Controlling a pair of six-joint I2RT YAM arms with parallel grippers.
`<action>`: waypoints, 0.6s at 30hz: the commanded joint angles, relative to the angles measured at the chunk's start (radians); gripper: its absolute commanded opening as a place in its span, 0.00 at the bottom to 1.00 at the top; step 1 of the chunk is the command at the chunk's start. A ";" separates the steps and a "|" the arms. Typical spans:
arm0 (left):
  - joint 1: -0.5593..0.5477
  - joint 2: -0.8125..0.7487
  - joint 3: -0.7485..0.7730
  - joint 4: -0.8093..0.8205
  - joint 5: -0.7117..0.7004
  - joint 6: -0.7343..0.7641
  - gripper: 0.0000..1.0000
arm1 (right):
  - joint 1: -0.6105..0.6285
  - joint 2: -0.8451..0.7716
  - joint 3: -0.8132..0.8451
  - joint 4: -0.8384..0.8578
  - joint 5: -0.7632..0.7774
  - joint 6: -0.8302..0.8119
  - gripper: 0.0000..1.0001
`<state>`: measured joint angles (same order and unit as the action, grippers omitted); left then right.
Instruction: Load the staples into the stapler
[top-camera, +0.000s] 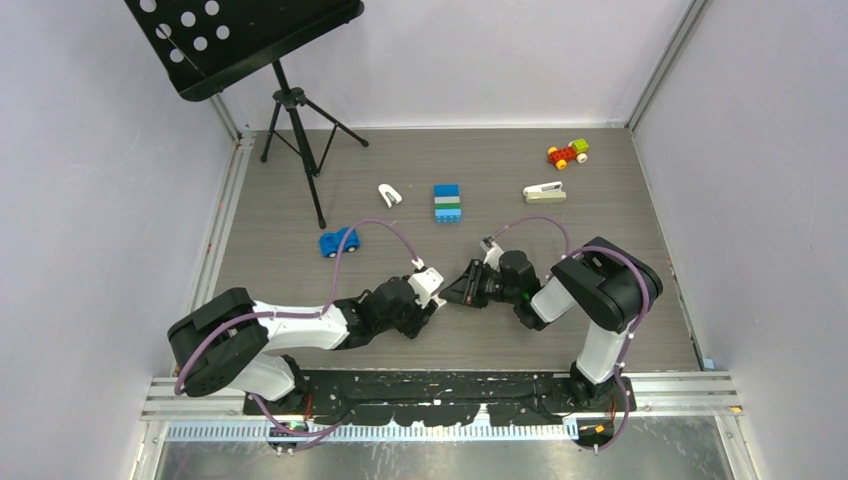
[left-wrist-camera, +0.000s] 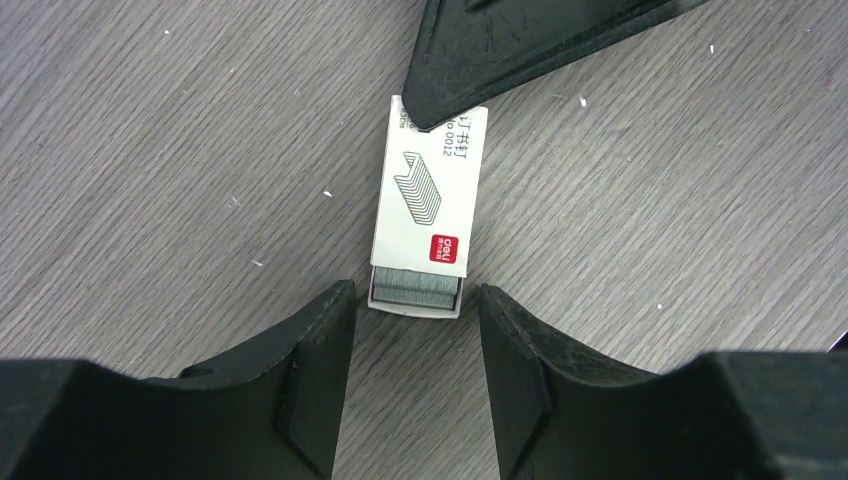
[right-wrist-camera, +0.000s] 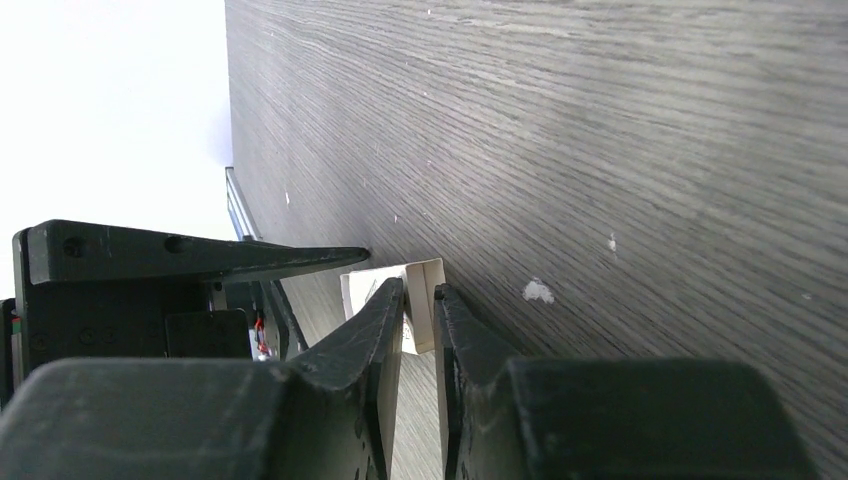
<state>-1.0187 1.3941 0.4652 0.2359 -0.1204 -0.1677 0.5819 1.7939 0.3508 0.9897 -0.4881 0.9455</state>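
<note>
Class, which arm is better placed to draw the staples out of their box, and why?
Left: its open jaws flank the staples protruding from the box; the right gripper sits at the box's far end.

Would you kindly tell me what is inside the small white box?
A grey staples strip shows at the white box's open end; its sleeve hides the rest.

Staple box, white card, seen from the left wrist:
- red square label near the open end, on which the brand "deli" is printed in white
- number "0012" in small grey type at the far end, preceded by a partly covered "No"
- Chinese characters alongside it, partly covered and not fully read
- line drawing of a staple strip printed mid-face
</note>
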 joint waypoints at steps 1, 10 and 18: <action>0.002 -0.015 -0.015 0.011 0.009 0.008 0.50 | -0.011 0.027 -0.022 0.024 0.006 -0.015 0.22; 0.003 -0.007 -0.007 -0.002 0.013 0.014 0.45 | -0.013 0.055 -0.025 0.055 -0.004 -0.016 0.15; 0.004 -0.015 -0.010 -0.023 0.026 0.005 0.37 | -0.013 0.040 -0.026 0.036 0.004 -0.033 0.14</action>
<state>-1.0183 1.3937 0.4648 0.2348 -0.1158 -0.1669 0.5735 1.8278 0.3420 1.0550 -0.5098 0.9516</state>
